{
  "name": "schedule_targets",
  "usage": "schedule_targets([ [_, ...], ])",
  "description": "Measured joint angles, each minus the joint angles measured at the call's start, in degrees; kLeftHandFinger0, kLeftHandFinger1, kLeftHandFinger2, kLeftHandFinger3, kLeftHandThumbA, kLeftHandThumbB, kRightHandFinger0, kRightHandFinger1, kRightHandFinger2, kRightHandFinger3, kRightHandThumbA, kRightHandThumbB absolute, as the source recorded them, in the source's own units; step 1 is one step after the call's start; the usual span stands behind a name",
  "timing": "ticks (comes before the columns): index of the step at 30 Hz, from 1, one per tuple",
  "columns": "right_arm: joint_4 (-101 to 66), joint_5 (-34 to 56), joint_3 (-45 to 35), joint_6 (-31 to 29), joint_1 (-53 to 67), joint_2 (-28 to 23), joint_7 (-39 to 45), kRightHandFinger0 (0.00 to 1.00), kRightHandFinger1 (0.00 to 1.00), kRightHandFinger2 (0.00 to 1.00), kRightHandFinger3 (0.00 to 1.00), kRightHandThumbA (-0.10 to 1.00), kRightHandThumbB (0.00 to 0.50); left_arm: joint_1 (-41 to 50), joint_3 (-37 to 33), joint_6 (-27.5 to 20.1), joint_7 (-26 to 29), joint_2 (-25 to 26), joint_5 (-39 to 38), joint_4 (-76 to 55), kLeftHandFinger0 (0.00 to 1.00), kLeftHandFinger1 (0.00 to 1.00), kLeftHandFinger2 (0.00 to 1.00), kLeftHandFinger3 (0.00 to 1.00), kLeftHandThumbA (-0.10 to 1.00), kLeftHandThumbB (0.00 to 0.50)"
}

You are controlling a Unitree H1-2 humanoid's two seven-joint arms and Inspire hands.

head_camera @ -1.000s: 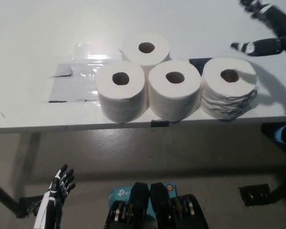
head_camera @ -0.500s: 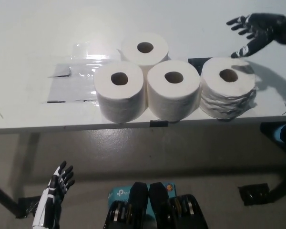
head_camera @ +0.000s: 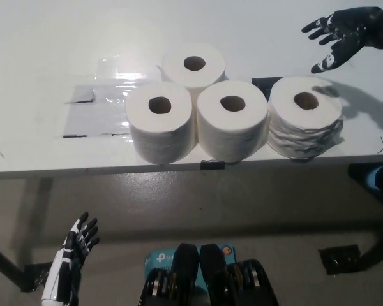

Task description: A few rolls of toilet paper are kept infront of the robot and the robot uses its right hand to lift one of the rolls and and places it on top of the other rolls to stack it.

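Note:
Several white toilet paper rolls stand upright on the white table [head_camera: 51, 57]. Three form a front row: a left roll [head_camera: 161, 120], a middle roll [head_camera: 233, 118] and a rumpled right roll [head_camera: 305, 115]. One more roll [head_camera: 194, 64] stands behind them. My black right hand [head_camera: 342, 35] hovers open above the table at the upper right, beyond the rumpled roll and not touching it. My white left hand [head_camera: 73, 255] hangs open below the table edge at the lower left.
A sheet of clear plastic film [head_camera: 99, 95] is taped flat on the table left of the rolls. The table's front edge [head_camera: 83, 169] runs just under the front row. A blue box [head_camera: 163, 260] lies on the floor below.
My right hand has turned palm-out with fingers spread and come closer to the rumpled roll over the last second. The rolls have not moved. The left hand has barely shifted.

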Motion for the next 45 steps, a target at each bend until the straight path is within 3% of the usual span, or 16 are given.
schedule_targets([
  [1, 0.63, -0.38, 0.07, 0.00, -0.11, 0.31, 0.15, 1.00, 1.00, 1.00, 1.00, 0.71, 0.356, -0.02, 0.03, 0.01, 0.01, 0.00, -0.01, -0.07, 1.00, 1.00, 1.00, 1.00, 1.00, 0.100],
  [3, 2.14, -1.07, 0.37, -0.22, -0.32, 0.94, 0.41, 1.00, 1.00, 1.00, 1.00, 0.75, 0.323, -0.09, 0.04, 0.01, 0.00, 0.00, -0.01, -0.13, 1.00, 1.00, 1.00, 1.00, 1.00, 0.098],
  [8, 6.12, -2.97, 1.83, -2.59, -0.96, 2.41, 1.28, 1.00, 1.00, 1.00, 1.00, 0.84, 0.343, -0.12, 0.09, 0.01, 0.00, 0.00, -0.15, -0.15, 1.00, 1.00, 1.00, 1.00, 1.00, 0.098],
  [26, 15.07, -8.04, 2.95, -6.92, -3.18, 7.35, 1.59, 1.00, 1.00, 1.00, 1.00, 0.82, 0.339, -0.52, 0.10, 0.00, -0.01, 0.15, -0.29, -0.27, 1.00, 1.00, 1.00, 1.00, 1.00, 0.105],
  [34, 17.47, -8.89, 2.96, -8.43, -3.38, 7.42, 1.59, 1.00, 1.00, 1.00, 1.00, 0.81, 0.380, -0.52, 0.13, 0.00, -0.01, 0.14, -0.36, -0.28, 1.00, 1.00, 1.00, 1.00, 1.00, 0.105],
  [45, 19.89, -11.37, 3.53, -10.07, -4.50, 8.12, 1.53, 1.00, 1.00, 1.00, 1.00, 0.86, 0.350, -0.67, 0.50, 0.00, -0.01, 0.14, -0.42, -0.29, 1.00, 1.00, 1.00, 1.00, 1.00, 0.109],
])
